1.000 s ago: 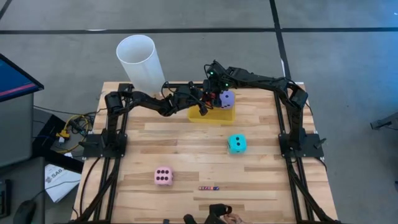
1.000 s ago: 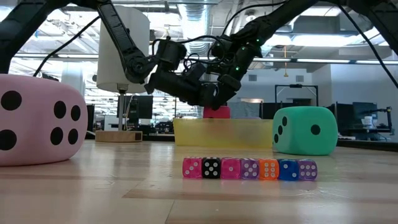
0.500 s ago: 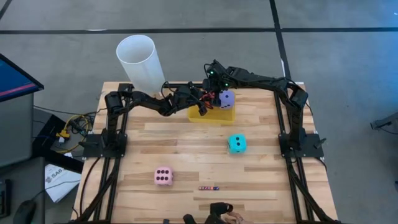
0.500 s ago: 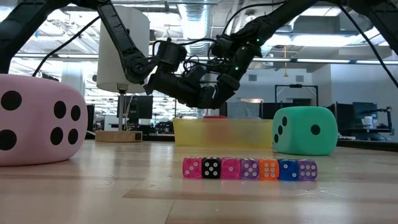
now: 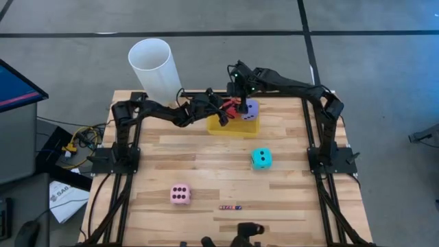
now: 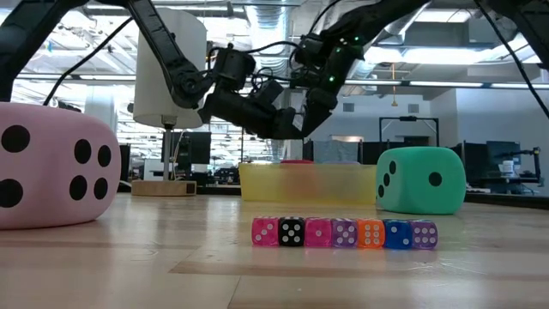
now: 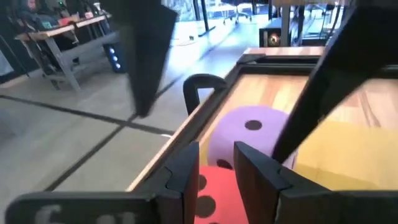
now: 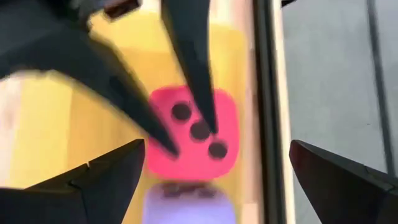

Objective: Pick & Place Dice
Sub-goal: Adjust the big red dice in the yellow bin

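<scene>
Red die (image 8: 193,134) lies free between the right gripper's (image 8: 211,177) wide-spread fingers; left fingers (image 7: 186,174) nearly together, gripping nothing.

Both arms crowd the yellow tray (image 5: 221,127) at the far edge of the table (image 5: 206,165): the left gripper (image 5: 232,108) and right gripper (image 5: 239,100) hang close together above the red die (image 8: 191,134) and purple die (image 5: 251,110) inside it. The white tube (image 5: 155,68) stands just beside the tray. Wide bare wood lies between the cyan die (image 5: 260,158), pink die (image 5: 180,194) and the row of tiny dice (image 5: 230,206).
</scene>
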You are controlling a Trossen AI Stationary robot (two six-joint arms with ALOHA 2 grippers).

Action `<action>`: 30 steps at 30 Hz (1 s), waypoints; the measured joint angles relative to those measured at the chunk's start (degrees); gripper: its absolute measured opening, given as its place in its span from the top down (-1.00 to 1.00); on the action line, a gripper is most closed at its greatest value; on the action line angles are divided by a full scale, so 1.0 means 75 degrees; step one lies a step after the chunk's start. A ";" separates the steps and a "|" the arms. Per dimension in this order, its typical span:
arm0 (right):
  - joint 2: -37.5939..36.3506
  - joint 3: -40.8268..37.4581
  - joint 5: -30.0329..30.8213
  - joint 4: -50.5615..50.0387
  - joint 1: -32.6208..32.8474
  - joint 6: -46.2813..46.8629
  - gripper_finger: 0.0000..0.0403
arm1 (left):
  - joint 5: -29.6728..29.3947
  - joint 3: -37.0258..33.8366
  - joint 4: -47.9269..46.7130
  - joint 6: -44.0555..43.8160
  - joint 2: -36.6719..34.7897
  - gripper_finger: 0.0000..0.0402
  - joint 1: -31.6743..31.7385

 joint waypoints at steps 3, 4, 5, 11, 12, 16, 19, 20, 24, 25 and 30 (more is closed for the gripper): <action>-0.0195 -0.0043 -0.0386 -0.0035 -0.0190 0.0001 -0.96 | 0.0003 -0.0008 -0.0299 -0.0016 -0.0212 0.55 -0.0003; -0.0262 -0.0074 -0.0618 -0.0102 -0.0266 0.0003 -0.96 | 0.0003 -0.0008 -0.0446 -0.0019 -0.0316 0.55 -0.0003; -0.0316 -0.0081 -0.0870 -0.0092 -0.0351 0.0002 -0.95 | 0.0003 -0.0008 -0.0616 -0.0019 -0.0440 0.55 -0.0003; -0.0564 -0.0094 -0.2003 -0.0523 -0.0842 0.0067 -0.95 | -0.0011 0.0001 -0.2056 -0.0013 -0.1305 0.55 0.0001; -0.0566 -0.0096 -0.2065 -0.0599 -0.0892 0.0138 -0.95 | -0.0020 0.0001 -0.2404 -0.0067 -0.1447 0.55 0.0017; -0.0566 -0.0096 -0.2344 -0.0720 -0.0962 0.0163 -0.95 | -0.0026 -0.0002 -0.3065 -0.0374 -0.1647 0.55 0.0038; -0.0566 -0.0096 -0.2560 -0.0647 -0.0921 0.0151 -0.95 | -0.0026 -0.0002 -0.3088 -0.0397 -0.1639 0.55 0.0041; -0.0566 -0.0096 -0.2609 -0.0627 -0.0900 0.0155 -0.95 | -0.0026 -0.0002 -0.3103 -0.0398 -0.1632 0.55 0.0041; -0.0616 -0.0102 -0.2612 -0.0429 -0.0889 0.0237 -0.95 | -0.0026 -0.0002 -0.3171 -0.0398 -0.1621 0.55 0.0041; -0.0619 -0.0102 -0.2609 -0.0278 -0.0889 0.0293 -0.95 | -0.0026 -0.0002 -0.3149 -0.0398 -0.1621 0.55 0.0041; -0.0619 -0.0102 -0.2446 0.0626 -0.1224 0.0574 -0.95 | -0.0026 -0.0002 -0.3081 -0.0398 -0.1621 0.55 0.0041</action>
